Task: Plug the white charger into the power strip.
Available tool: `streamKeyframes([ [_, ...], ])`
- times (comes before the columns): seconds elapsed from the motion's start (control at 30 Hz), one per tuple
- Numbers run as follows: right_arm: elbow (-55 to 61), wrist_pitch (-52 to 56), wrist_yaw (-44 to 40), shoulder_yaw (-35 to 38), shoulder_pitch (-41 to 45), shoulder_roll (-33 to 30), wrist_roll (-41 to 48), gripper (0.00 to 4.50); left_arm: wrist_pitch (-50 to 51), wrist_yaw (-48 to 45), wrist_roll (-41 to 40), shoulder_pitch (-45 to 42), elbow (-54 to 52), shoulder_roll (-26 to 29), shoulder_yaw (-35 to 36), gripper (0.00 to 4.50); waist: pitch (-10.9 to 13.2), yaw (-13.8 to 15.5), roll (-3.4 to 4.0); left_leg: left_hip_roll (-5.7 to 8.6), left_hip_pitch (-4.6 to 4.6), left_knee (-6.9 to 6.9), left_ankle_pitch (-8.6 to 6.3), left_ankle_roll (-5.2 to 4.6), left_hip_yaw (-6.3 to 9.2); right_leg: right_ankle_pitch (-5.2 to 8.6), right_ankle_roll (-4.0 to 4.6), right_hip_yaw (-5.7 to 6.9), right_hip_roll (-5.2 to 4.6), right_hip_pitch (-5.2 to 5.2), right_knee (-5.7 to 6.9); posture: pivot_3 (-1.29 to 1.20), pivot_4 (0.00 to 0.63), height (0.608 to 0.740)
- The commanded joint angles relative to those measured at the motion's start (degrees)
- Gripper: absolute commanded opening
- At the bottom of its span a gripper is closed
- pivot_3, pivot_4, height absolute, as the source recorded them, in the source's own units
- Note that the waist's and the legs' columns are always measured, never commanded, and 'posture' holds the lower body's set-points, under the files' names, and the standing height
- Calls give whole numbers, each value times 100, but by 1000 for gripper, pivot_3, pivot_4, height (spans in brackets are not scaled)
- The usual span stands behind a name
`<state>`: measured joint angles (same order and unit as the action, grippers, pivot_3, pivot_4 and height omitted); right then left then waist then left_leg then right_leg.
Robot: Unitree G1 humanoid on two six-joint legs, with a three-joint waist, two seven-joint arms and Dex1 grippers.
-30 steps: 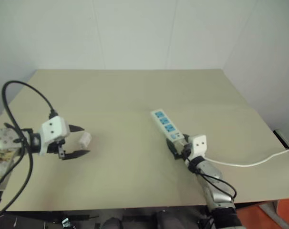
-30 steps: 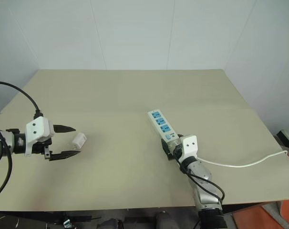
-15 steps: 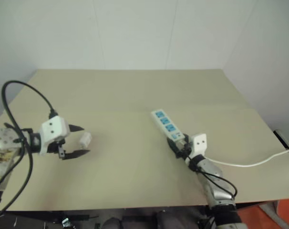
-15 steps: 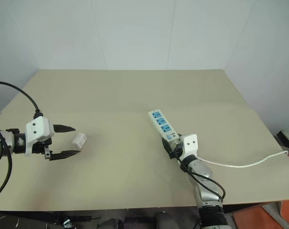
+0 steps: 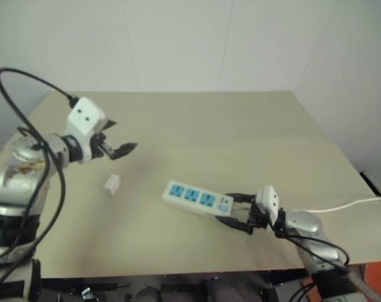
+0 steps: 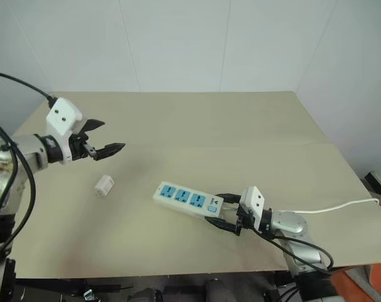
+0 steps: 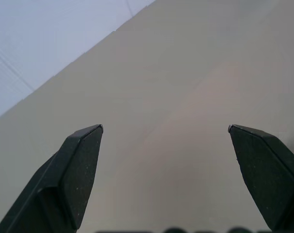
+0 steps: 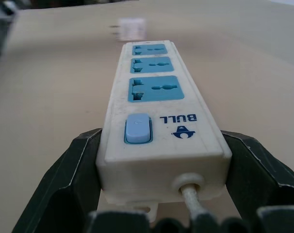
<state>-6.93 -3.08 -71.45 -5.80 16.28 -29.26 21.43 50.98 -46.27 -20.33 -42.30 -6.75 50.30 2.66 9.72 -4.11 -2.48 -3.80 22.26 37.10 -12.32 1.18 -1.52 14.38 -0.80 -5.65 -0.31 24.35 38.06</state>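
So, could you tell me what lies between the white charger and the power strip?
Only bare table: the eye views show nothing between the white charger and the power strip.

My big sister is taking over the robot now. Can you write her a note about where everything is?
Left gripper: open, empty, raised above the table, past the charger.
Right gripper: fingers on both sides of the strip at its cord end, by the switch.
Charger: lying loose on the table, left of the strip.
Done: nothing plugged in; all three sockets free.
Left: pick up the charger, push it into a socket.
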Motion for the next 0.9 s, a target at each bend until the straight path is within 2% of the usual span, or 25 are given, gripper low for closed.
streamKeyframes([
  [0.03,-112,248,-734,-377,539,47,143,3396,1279,-371,141,-808,644,306,-954,4500,0,-6,0,-1,-2,1,0,0,4,0,0,1,2,-1,2,0,150,740],
  [0.07,-200,738,-916,-530,763,51,232,3396,1600,-466,199,-1090,909,338,-1279,4500,1,-5,1,1,-4,-1,0,0,7,0,0,0,5,-1,0,0,150,740],
  [0.13,-421,951,-977,-675,1052,229,190,3396,1844,-603,252,-1459,1255,317,-1641,4500,2,-5,1,2,-2,0,0,0,12,1,0,1,7,-1,1,0,150,740],
  [0.27,-1123,249,-850,-762,1352,702,-213,3396,2200,-589,744,-2418,2452,63,-2473,4500,11,24,-6,2,19,3,0,0,21,0,3,9,7,14,2,0,150,740],
  [0.4,-1635,-283,-717,-715,1418,938,-515,3396,2016,-864,1131,-3082,3470,-83,-3023,4500,25,26,-6,9,36,15,0,0,27,0,3,15,2,20,0,0,150,740],
  [0.53,-1975,-542,-564,-668,1422,1041,-681,3396,1883,-1198,1387,-3510,4479,-354,-3258,4500,27,18,-4,8,37,15,0,1,30,-3,7,17,1,23,5,0,150,740],
  [0.9,-2408,-1083,-307,-570,1391,1136,-813,3396,1587,-2118,2186,-3925,6028,-807,-3871,4500,28,18,-5,13,40,19,0,1,31,-2,4,16,-2,22,7,0,150,740],
])
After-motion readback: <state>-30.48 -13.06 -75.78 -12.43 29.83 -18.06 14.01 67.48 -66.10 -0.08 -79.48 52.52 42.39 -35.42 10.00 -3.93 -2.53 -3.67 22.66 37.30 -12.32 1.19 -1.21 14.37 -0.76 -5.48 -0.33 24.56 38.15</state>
